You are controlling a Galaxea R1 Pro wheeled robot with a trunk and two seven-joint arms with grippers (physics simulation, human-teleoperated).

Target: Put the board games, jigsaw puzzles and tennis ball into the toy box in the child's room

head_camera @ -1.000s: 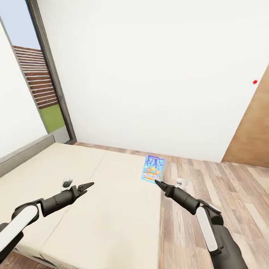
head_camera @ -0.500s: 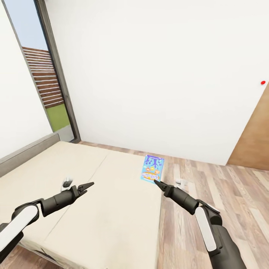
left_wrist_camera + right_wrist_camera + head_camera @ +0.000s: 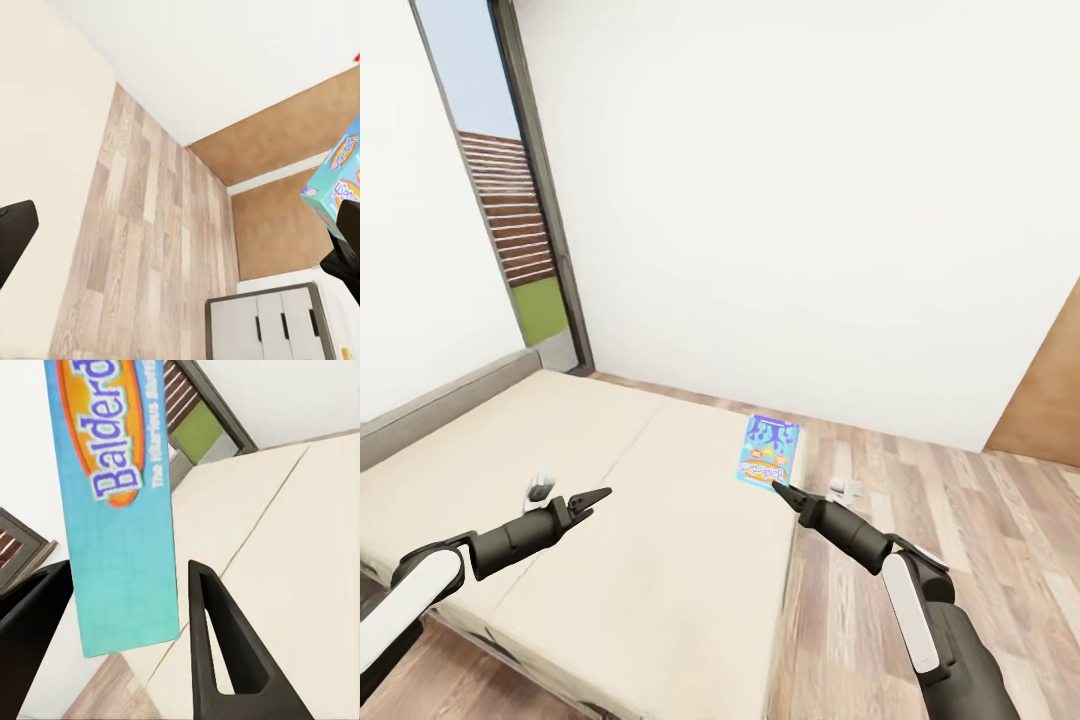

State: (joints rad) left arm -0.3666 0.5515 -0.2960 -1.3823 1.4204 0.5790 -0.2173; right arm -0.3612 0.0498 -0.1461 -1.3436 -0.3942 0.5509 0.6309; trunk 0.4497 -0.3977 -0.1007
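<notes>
Gripper [image 3: 778, 487] clasps board game [image 3: 768, 451] — over bed [image 3: 640, 540].

Readable print on the blue game box

The box [image 3: 112, 502] reads "Balderd…", cut off at the frame edge, with smaller "The Hilarious Bluffi…" beside it; its head-view print [image 3: 768, 452] is too small to read.

Bed [image 3: 660, 560]: matt cream cloth-look top, smooth, w/ one stitched crosswise seam; floor [image 3: 980, 520]: wood planks, brown-grey grain, low satin sheen, and wall [image 3: 790, 200] is plain matt white. Blue board game [image 3: 768, 452]: printed card, smooth, slight gloss, lettering and cartoon print visible in right wrist view [image 3: 112, 510]. Right pincer [image 3: 777, 489] and left pincer [image 3: 598, 497]: matt black plastic-look fingers [image 3: 225, 660]; forearm shells smooth white, semi-gloss.
</notes>
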